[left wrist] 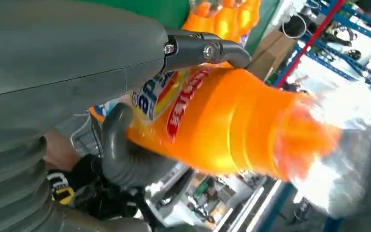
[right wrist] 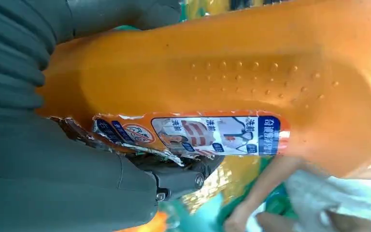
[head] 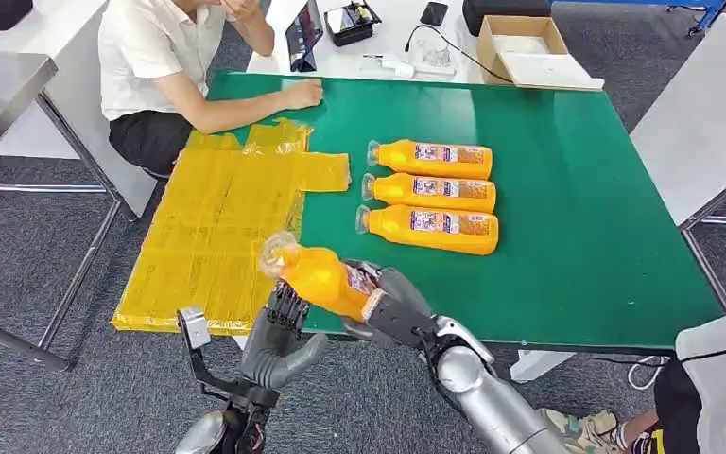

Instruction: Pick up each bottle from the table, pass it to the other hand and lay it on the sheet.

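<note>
**Q:** What is the robot holding?

**A:** An orange plastic bottle with a clear cap and a colourful printed label [head: 319, 276], low in the centre of the head view. It tilts, cap toward the upper left and base toward the lower right. The right hand [head: 392, 307] is wrapped around its base end, fingers pressed against the label. The left hand [head: 279, 336] sits just beneath the bottle's cap end, its fingers reaching up to the underside. In the left wrist view a thick grey thumb [left wrist: 121, 154] and a darker finger close on the labelled body from opposite sides, and only the right hand grips the bottle.

**Q:** How does the bottle look up close?

**A:** The right wrist view shows smooth orange plastic with rows of small raised dots and a label with a torn, peeling edge. In the left wrist view the label carries red and blue lettering, and the cap end is blurred.

**Q:** Where are the other things?

**A:** Three matching orange bottles [head: 432, 194] lie side by side in the middle of the green counter [head: 577, 236], caps pointing left. A crinkled yellow plastic sheet [head: 213, 227] covers the counter's left part, just left of the held bottle's cap. A seated person in a white shirt [head: 156, 52] in the upper left rests a hand on the counter's far edge.
</note>
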{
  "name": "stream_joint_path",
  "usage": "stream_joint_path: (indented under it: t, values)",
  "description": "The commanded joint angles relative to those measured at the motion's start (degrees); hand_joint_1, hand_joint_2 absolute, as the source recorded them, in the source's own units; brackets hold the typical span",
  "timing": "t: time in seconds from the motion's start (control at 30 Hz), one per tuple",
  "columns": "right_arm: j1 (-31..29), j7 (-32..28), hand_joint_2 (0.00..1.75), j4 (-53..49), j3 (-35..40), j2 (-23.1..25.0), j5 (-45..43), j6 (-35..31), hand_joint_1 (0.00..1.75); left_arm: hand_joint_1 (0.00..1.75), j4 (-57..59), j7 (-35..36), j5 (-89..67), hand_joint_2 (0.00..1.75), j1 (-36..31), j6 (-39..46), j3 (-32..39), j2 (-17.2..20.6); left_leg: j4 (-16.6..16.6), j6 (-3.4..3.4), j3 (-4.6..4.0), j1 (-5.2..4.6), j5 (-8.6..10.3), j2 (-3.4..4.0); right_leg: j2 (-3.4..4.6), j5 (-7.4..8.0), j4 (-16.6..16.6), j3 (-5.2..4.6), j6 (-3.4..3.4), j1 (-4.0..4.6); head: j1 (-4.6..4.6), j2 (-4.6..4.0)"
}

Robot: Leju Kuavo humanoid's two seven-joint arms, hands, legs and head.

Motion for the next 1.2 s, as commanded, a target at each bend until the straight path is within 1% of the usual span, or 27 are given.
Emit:
stream_joint_path:
  t: [0.03,0.07,0.1,0.13,0.23,0.3,0.37,0.4,0.43,0.53,0.77,1.2]
  values:
    - [-3.3,-0.3,1.75,3.4,4.8,0.5,-0.2,0.4,1.75,0.0,4.8,0.5,-0.3,1.75,-2.6,0.2,-1.5,1.4,0.0,-0.04,0.11,-0.02,-0.02,0.06,0.04,-0.02,0.0,0.07,-0.07,-0.01,0.02,0.0]
    - [-3.3,-0.3,1.75,3.4,4.8,0.5,-0.2,0.4,1.75,0.0,4.8,0.5,-0.3,1.75,-2.6,0.2,-1.5,1.4,-0.1,-0.09,0.29,-0.07,-0.08,0.08,0.04,-0.11,0.1,0.21,-0.16,-0.05,0.0,0.0]
    - [-3.3,-0.3,1.75,3.4,4.8,0.5,-0.2,0.4,1.75,0.0,4.8,0.5,-0.3,1.75,-2.6,0.2,-1.5,1.4,0.0,-0.05,0.12,-0.03,-0.02,0.03,0.0,-0.04,0.0,0.08,-0.08,-0.03,0.0,0.0]
    - [-3.3,-0.3,1.75,3.4,4.8,0.5,-0.2,0.4,1.75,0.0,4.8,0.5,-0.3,1.75,-2.6,0.2,-1.5,1.4,-0.1,-0.06,0.19,-0.06,-0.04,0.01,-0.02,-0.07,0.0,0.13,-0.11,-0.06,0.02,0.0]
    - [-3.3,-0.2,1.75,1.8,6.4,0.4,-0.9,0.1,1.75,0.0,5.1,-0.7,-2.9,1.75,-2.9,3.9,-1.2,0.8,0.0,-0.03,0.03,-0.03,0.0,0.02,0.02,-0.01,0.0,0.02,-0.06,-0.02,0.02,0.0]
    - [-3.3,-0.2,1.75,1.6,6.9,0.6,-0.8,0.0,1.75,0.0,5.0,-1.0,-3.2,1.75,-3.0,4.7,-1.1,0.5,0.0,-0.05,0.06,-0.04,-0.02,0.03,0.02,-0.04,0.0,0.04,-0.09,-0.03,0.02,0.0]
    - [-3.5,-0.2,1.75,1.5,8.7,0.7,-0.7,-0.7,1.75,0.0,5.0,-2.0,-5.3,1.75,-3.9,7.9,-1.2,0.0,0.0,-0.07,0.09,-0.04,-0.03,0.07,0.05,-0.04,0.0,0.04,-0.11,-0.03,0.0,0.0]
    - [-3.8,0.1,1.75,1.2,9.7,0.3,1.1,-1.9,1.75,0.0,5.1,-1.9,-5.4,1.75,-4.2,8.6,-1.1,-0.3,0.0,-0.1,0.18,-0.06,-0.07,0.06,0.03,-0.1,0.1,0.11,-0.16,-0.04,0.0,0.0]
    - [-4.0,0.2,1.75,1.0,10.3,0.1,2.1,-2.8,1.75,0.0,5.3,-0.8,-3.9,1.75,-4.1,8.7,-0.3,-0.7,0.0,-0.05,0.02,-0.04,0.0,-0.02,-0.04,-0.03,0.0,-0.01,-0.07,-0.03,0.0,0.0]
    - [-3.4,0.3,1.75,-1.0,10.1,-0.6,0.9,-3.2,1.75,0.0,6.1,-0.4,-2.9,1.75,-4.2,10.4,1.1,-0.7,0.0,-0.04,0.01,-0.03,0.0,0.02,0.0,-0.02,0.0,-0.03,-0.06,-0.02,0.0,0.0]
    - [-5.0,0.9,1.75,0.4,12.3,-0.1,-0.7,-0.9,1.75,0.0,5.0,-2.5,-1.8,1.75,-5.3,7.9,0.5,-1.0,0.0,-0.07,0.04,-0.06,-0.01,0.03,0.02,-0.05,0.1,0.0,-0.09,-0.06,0.0,0.0]
    - [-5.0,0.9,1.75,0.4,12.4,-0.1,-0.7,-0.9,1.75,0.0,5.0,-2.4,-1.7,1.75,-5.4,7.9,0.6,-0.9,0.0,-0.07,0.0,-0.04,0.01,0.0,-0.01,-0.04,0.0,-0.02,-0.08,-0.03,0.02,0.0]
